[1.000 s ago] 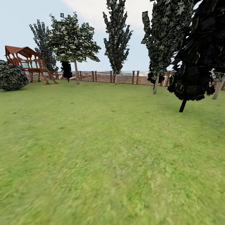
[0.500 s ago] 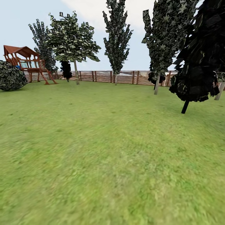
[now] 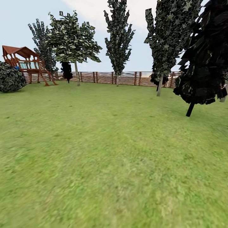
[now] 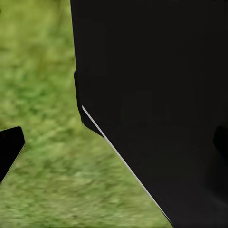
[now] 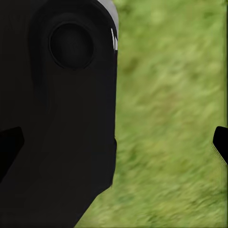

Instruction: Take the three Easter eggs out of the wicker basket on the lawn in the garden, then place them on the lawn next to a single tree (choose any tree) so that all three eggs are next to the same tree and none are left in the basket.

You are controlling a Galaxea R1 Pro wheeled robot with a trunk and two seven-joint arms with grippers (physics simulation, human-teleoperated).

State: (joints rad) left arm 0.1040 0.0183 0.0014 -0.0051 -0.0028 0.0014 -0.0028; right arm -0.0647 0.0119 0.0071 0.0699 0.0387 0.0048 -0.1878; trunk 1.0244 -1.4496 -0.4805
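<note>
Lawn (image 3: 104,152) open to fence (image 3: 126,78) | tree (image 3: 202,57) right | jaws' state perhaps unreadable

I can read no text, label, brand, number or sign anywhere in what I see.
</note>
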